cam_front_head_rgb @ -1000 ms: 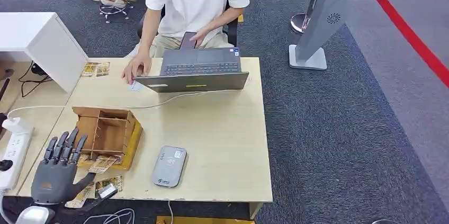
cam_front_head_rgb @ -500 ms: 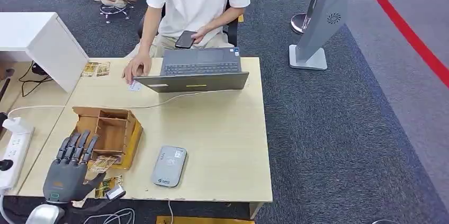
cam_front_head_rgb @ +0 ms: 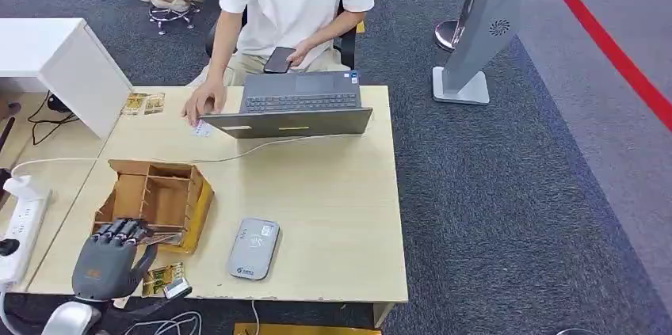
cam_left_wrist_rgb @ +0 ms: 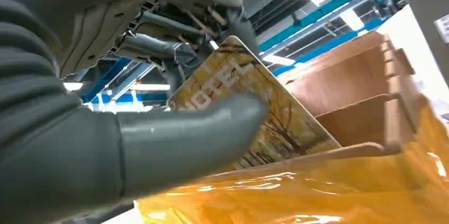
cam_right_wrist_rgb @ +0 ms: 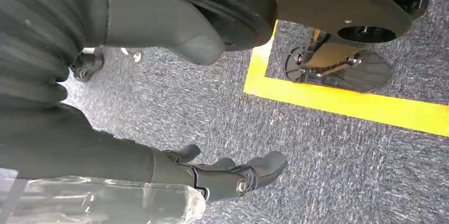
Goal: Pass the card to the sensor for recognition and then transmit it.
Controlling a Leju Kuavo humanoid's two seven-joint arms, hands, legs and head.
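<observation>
Hotel key card (cam_left_wrist_rgb: 249, 102) pinched in left hand (cam_front_head_rgb: 111, 260), thumb (cam_left_wrist_rgb: 190, 136) pressed on its printed face and dark fingers (cam_left_wrist_rgb: 159, 49) curled behind its far edge, at the front lip of the wooden compartment box (cam_front_head_rgb: 162, 192) lined with yellow film. Held tilted, long axis slanting up from the box front rather than flat. Grey card reader (cam_front_head_rgb: 253, 248) flat on the table (cam_front_head_rgb: 333, 200), just beside the box on the robot's right and near the table's front edge, so a short sideways carry to the right from the hand, probably with the card laid flatter over the reader's top. Left hand plainly the nearer one. Right hand (cam_right_wrist_rgb: 227, 173) hanging low over the carpet, fingers loosely curled, holding nothing. Beyond the reader, a laptop (cam_front_head_rgb: 289, 109) and a seated person (cam_front_head_rgb: 289, 2) at the far table edge, likely the one to receive the card.
</observation>
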